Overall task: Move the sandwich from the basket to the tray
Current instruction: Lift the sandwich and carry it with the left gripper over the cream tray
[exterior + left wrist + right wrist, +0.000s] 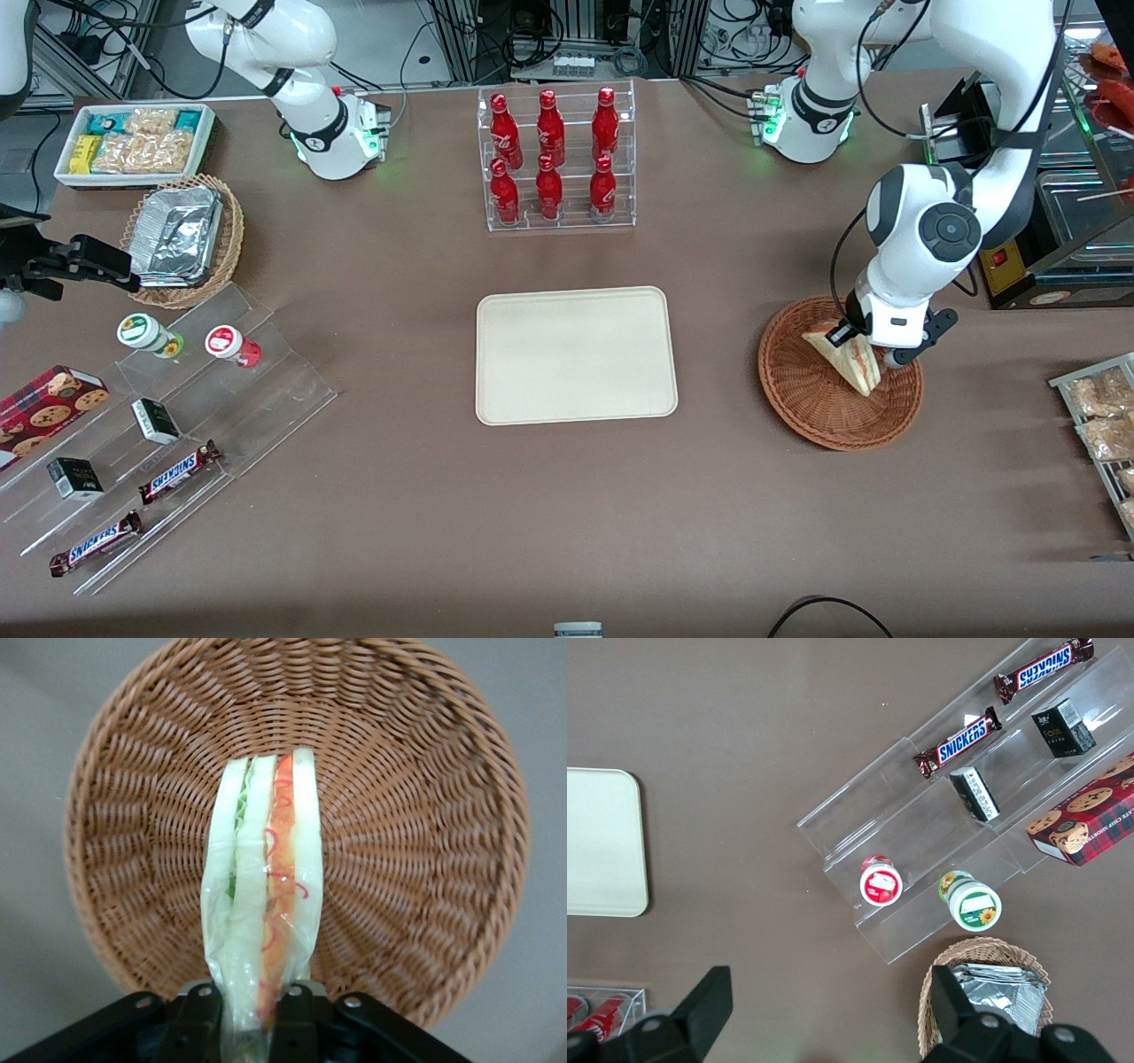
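The tray (576,354) lies at the middle of the table (399,496). The basket (819,412) lies beside it, toward the working arm's end. The gripper (873,353) is over the basket, and the sandwich (849,358) stands between its fingers, above the basket's inside. The bottle rack (558,159) stands farther from the front camera than the tray. The stepped display stand (204,443) lies toward the parked arm's end.

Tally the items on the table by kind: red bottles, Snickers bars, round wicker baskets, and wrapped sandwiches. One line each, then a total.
Red bottles in the clear rack: 6
Snickers bars on the clear stepped stand: 2
Round wicker baskets, reddish-brown and foil-lined tan: 2
Wrapped triangular sandwich, clamped in the left gripper over the reddish-brown basket: 1
Total: 11
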`<act>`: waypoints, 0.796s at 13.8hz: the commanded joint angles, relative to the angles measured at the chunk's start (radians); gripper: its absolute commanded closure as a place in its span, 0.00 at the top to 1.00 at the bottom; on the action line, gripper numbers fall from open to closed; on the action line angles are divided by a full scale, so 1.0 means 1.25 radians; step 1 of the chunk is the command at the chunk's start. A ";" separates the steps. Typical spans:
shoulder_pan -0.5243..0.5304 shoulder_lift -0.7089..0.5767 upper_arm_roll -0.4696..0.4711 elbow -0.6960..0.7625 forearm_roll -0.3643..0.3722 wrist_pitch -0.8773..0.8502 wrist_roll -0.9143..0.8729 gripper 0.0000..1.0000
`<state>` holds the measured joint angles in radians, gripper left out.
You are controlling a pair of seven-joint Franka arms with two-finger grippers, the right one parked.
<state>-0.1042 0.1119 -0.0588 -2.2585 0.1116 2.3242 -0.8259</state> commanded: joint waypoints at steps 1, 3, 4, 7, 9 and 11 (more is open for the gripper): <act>-0.080 0.033 -0.007 0.154 0.037 -0.177 -0.001 0.00; -0.135 0.072 -0.007 0.259 0.032 -0.265 0.000 0.00; -0.159 0.086 -0.008 0.290 0.025 -0.274 0.003 0.00; -0.246 0.162 -0.009 0.382 -0.034 -0.273 0.004 0.00; -0.283 0.210 -0.017 0.437 -0.069 -0.270 0.005 0.00; -0.296 0.260 -0.052 0.484 -0.119 -0.265 0.022 0.00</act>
<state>-0.4573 0.3551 -0.0997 -1.7555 0.0069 2.0145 -0.8225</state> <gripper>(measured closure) 0.824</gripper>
